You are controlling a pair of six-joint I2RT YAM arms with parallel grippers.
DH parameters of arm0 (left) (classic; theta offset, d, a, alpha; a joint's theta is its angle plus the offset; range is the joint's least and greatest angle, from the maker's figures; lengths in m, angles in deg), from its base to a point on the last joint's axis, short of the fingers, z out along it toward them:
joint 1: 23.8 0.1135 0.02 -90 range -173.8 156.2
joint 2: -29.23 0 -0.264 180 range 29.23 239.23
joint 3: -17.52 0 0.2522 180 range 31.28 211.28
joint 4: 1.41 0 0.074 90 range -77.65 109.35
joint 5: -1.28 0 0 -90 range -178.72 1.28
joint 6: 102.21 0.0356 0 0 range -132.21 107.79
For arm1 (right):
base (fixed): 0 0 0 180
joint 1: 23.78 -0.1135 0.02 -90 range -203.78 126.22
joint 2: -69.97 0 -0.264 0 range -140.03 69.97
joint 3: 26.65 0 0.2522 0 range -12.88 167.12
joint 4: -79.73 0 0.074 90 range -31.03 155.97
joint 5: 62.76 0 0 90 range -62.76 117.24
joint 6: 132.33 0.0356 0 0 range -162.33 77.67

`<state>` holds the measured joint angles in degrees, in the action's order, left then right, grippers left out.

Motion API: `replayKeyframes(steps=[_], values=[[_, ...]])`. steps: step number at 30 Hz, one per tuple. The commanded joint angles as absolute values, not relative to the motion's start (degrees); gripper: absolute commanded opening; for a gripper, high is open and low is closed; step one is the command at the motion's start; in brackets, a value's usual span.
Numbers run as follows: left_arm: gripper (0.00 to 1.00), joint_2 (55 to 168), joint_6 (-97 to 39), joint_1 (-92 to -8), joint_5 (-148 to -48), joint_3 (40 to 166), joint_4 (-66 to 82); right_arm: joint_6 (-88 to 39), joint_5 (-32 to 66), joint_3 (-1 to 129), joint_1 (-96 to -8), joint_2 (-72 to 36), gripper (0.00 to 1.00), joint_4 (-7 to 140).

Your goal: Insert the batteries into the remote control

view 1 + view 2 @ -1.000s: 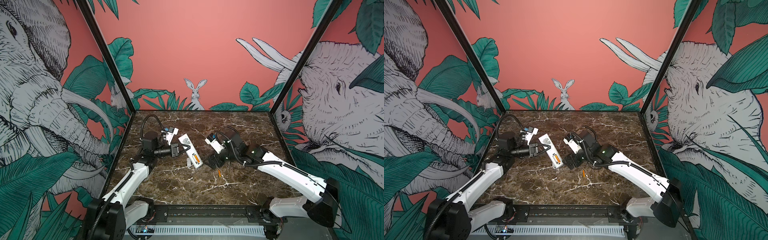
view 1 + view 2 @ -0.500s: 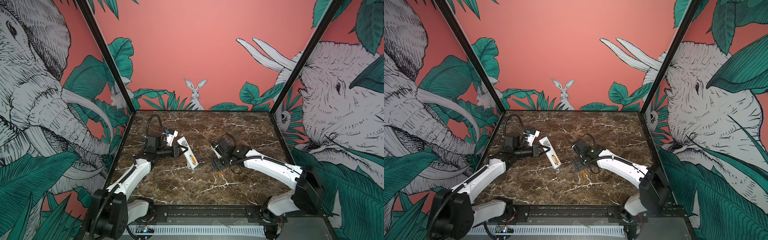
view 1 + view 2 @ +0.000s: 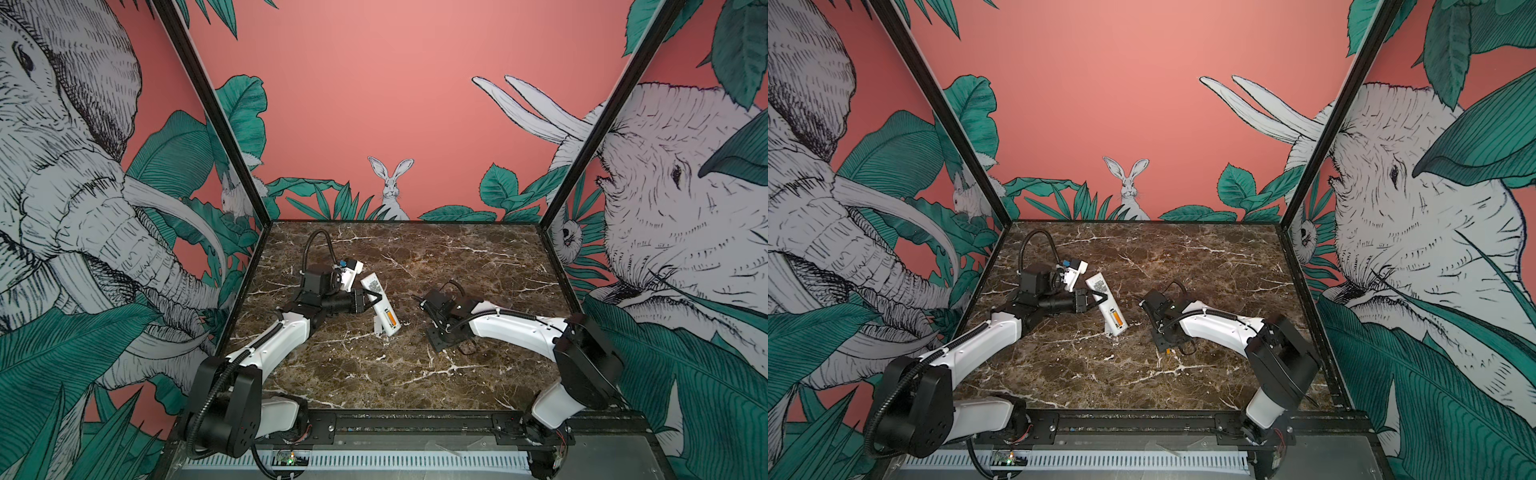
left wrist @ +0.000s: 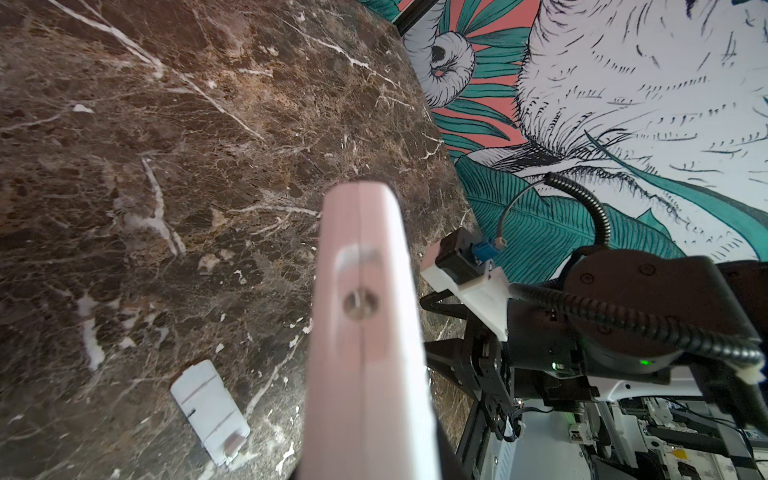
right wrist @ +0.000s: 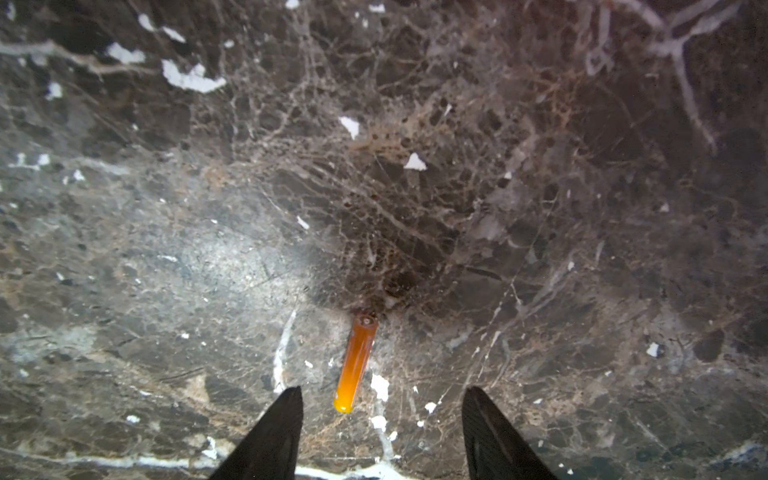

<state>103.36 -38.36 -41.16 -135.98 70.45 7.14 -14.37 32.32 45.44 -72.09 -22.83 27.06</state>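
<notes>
Pinching the remote control (image 3: 383, 312) between its middle and far end, my left hand (image 3: 376, 300) holds its label side up, with a seated battery (image 3: 391, 319) in the open bay. Further right, my right hand (image 5: 382, 399) is spread over the loose battery (image 5: 356, 362), which lies on the bench (image 3: 374, 374), its near end in the gap, untouched.

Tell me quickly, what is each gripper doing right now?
Left gripper: shut on the remote control.
Right gripper: open, jaws either side of a battery, not gripping it.

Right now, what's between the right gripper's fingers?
One end of the battery, lying on the table, untouched by the open right gripper; right wrist view.
</notes>
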Motion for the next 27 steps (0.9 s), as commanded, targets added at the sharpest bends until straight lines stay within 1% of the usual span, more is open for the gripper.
replayKeyframes(steps=[1, 5, 7, 11, 13, 15, 19, 21, 27], values=[[0.0, 103.88, -38.49, -41.56, -136.64, 70.13, 2.74, -12.36, 31.86, 45.17, -72.03, -23.89, 0.59, 28.3], [0.0, 104.71, -38.66, -41.92, -138.44, 70.12, 1.02, -12.53, 31.33, 45.43, -72.12, -24.28, 0.56, 28.81], [0.0, 105.0, -38.79, -42.51, -140.07, 70.08, 0.02, -14.73, 28.65, 45.07, -72.34, -22.39, 0.6, 30.46], [0.0, 105.85, -39.45, -45.02, -142.53, 70.12, -2.28, -19.42, 23.91, 42.15, -72.31, -12.7, 0.68, 34.92], [0.0, 106.26, -39.72, -46.12, -143.48, 70.21, -3.13, -21.15, 22.42, 40.89, -72.22, -7.79, 0.75, 36.31], [0.0, 106.76, -40.63, -47.2, -144.73, 70.21, -4.87, -23.18, 18.93, 40.15, -72.01, -3.42, 0.79, 37.16], [0.0, 106.97, -42.79, -48.88, -146.91, 70.05, -9.09, -26.46, 12.63, 39.29, -71.86, 2.72, 0.84, 37.39], [0.0, 106.77, -44.11, -49.74, -148.23, 69.84, -11.81, -28.19, 9.96, 39.06, -71.69, 5.03, 0.84, 37.17], [0.0, 106.21, -48.46, -52.74, -153.11, 69.95, -19.51, -30.94, 3.4, 38.92, -69.34, 7.94, 0.86, 36.28]])
